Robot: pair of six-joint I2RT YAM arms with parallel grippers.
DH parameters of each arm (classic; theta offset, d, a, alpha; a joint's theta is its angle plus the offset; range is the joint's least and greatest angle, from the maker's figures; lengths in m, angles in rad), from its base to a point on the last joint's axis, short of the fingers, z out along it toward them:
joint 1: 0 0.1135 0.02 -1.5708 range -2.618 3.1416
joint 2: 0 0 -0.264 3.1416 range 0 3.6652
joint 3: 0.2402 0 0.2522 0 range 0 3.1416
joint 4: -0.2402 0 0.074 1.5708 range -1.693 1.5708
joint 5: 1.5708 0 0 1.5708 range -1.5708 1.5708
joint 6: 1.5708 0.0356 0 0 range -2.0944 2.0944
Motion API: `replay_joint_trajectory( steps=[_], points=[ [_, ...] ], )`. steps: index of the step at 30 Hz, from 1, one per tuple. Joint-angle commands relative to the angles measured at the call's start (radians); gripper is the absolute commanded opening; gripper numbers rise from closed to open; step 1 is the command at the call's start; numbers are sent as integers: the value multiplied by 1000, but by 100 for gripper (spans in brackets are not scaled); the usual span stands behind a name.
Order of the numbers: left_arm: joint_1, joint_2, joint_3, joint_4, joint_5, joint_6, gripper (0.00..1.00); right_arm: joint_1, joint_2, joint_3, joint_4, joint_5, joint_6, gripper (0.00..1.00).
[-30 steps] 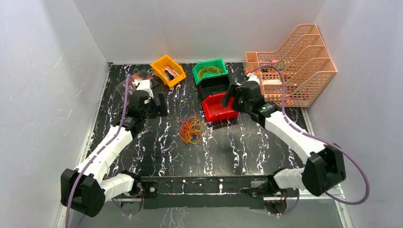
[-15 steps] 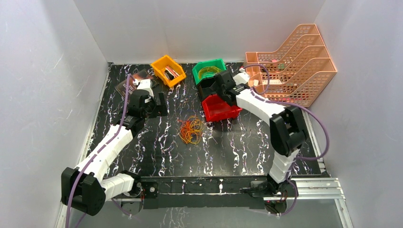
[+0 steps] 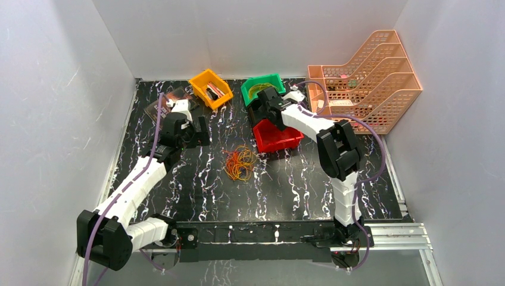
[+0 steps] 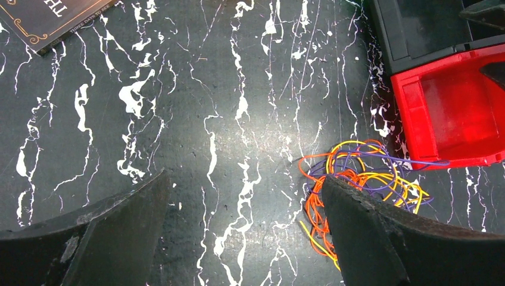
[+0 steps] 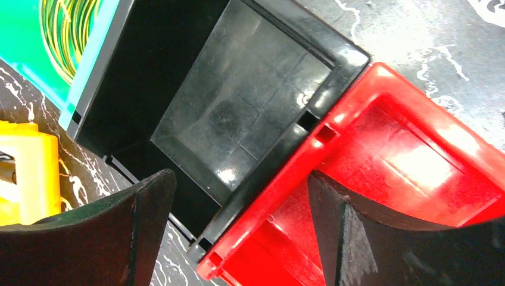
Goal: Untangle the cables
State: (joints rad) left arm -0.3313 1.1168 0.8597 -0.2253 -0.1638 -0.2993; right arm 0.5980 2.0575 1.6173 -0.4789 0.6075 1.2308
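On your desk (image 3: 196,190) the cables (image 3: 240,163) lie near the middle, just left of the near bin (image 3: 277,140), with one strand touching it. Behind that bin stand the middle bin (image 5: 238,107) and then the far bin (image 3: 245,89), the three touching in a row. A wire coil (image 3: 259,89) lies in the far one. A lone bin (image 3: 210,88) sits left of the row, and a book (image 3: 159,109) lies further left. The rack (image 3: 369,89) fills the far right corner. Your left end effector (image 4: 244,185) hangs over the desk left of the cables. Your right end effector (image 5: 241,179) is over the middle bin.
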Motion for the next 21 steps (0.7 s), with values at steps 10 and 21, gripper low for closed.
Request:
replay_joint_trajectory(
  steps=[10,21],
  points=[
    [17,-20,38,-24,11,-8,98,2,67,96,-49,37,-64,72],
    [34,-6,41,-22,31,-17,98,2,33,35,-17,43,-153,56]
  ],
)
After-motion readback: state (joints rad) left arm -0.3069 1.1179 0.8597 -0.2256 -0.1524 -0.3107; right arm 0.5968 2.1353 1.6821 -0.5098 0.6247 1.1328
